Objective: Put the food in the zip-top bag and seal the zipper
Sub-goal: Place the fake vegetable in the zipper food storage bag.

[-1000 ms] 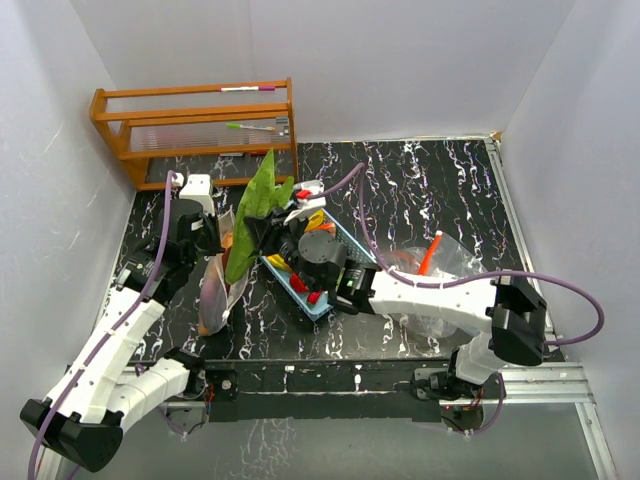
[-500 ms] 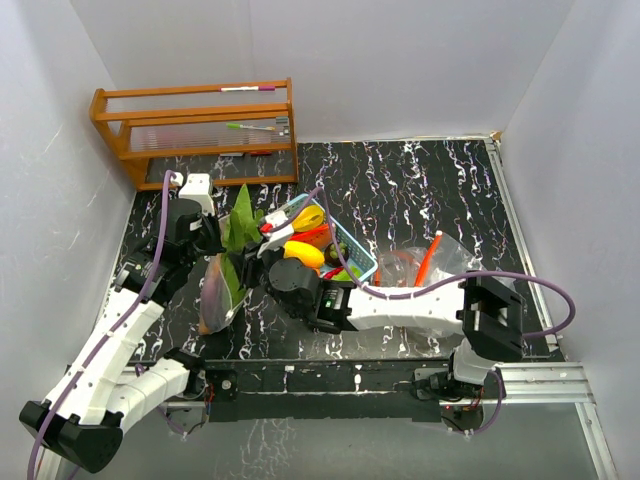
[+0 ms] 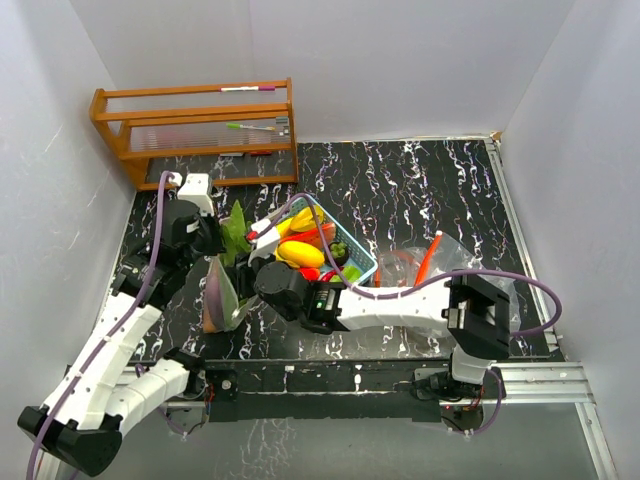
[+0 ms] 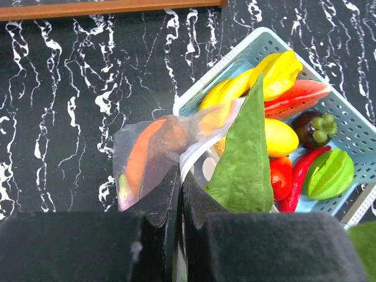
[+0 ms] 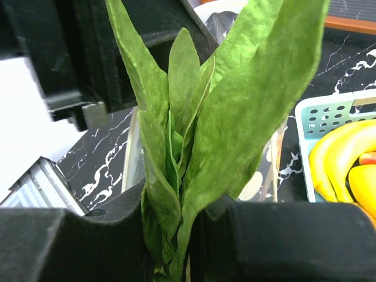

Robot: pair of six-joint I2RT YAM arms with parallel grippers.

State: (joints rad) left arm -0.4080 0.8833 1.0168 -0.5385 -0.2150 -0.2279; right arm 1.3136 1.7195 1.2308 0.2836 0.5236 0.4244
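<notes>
The right fingers [image 5: 132, 235] are clamped on the stalk end of a leafy green [image 5: 194, 117], a bunch of long, pointed leaves. Its long axis runs straight out from those fingers, with the tips pointing away and fanning up beside the left arm's wrist.

The left fingers [image 4: 167, 205] are pinched flat together on the rim of the clear zip-top bag [image 4: 153, 158]. The bag extends out from them, and an orange, carrot-like piece [image 4: 140, 161] is already inside it. The leafy green lies just beside the bag's mouth, on the basket side of the left fingers. It is not possible to tell whether any leaf is inside the opening.

Beyond the leaves, farther from both pairs of fingers, a light-blue basket [image 4: 355, 126] sits on the black marbled tabletop [image 4: 70, 88]. It holds the rest of the food:
- yellow bananas [image 4: 235, 88]
- a watermelon slice [image 4: 294, 97]
- a yellow mango [image 4: 279, 136]
- a red chilli [image 4: 302, 170]
- a purple piece [image 4: 314, 126]
- a ridged green piece [image 4: 329, 173]

The step in hand appears to be loading the leafy green into the bag. The next move likely calls for lining its length up with the mouth and sliding it in lengthwise while the left fingers hold the rim up. The right fingers would then let go. The zipper is not yet sealed.
</notes>
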